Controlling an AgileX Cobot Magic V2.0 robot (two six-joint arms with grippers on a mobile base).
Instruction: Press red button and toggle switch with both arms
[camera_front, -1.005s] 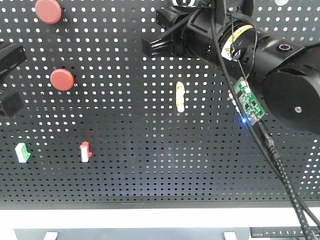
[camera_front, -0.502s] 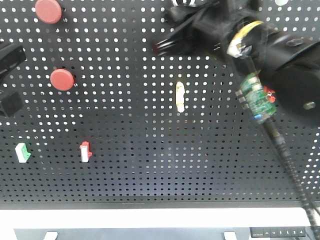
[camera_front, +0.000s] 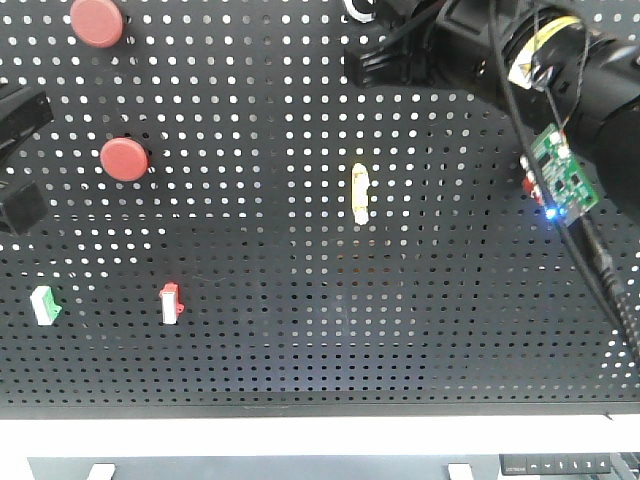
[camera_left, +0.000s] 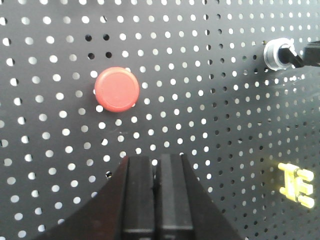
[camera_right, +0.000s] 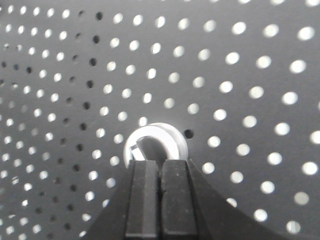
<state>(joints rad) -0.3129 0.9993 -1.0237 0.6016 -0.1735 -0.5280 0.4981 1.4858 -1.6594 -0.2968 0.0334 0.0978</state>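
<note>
We take the small yellow plastic connector (camera_front: 360, 193) in the middle of the black perforated surface (camera_front: 300, 330) as reference. The round red plastic push button (camera_left: 116, 89) that we read as the target sits left of the connector and a bit higher. A second red button (camera_front: 97, 20) is further up and left. The silver-collared toggle switch (camera_left: 280, 54) with its black lever is above the connector, at the top edge of the front view. A red-white rocker switch (camera_front: 171, 303) and a green-white rocker switch (camera_front: 45, 305) lie below-left of the connector.

The left gripper (camera_left: 156, 162) has its fingers pressed together with nothing held. Its tips are above and to the left of the push button, left of the connector, and not on the cap. The right gripper (camera_right: 161, 167) is also closed and empty, with its tips right at the switch collar. We cannot tell whether they touch the lever.

Handling, our judgement:
- **Push button:** it looks like a hard, sprung cap fixed to the surface, so there is nothing to grasp. Push square on the cap centre with the closed fingertips, since an off-centre push could skid on the smooth plastic.
- **Toggle switch:** the lever looks short, stiff and slick, and it probably snaps over. Nudge it near its tip with the flat of the closed fingers rather than pinching it.
- **Force:** light force should do for both.
</note>
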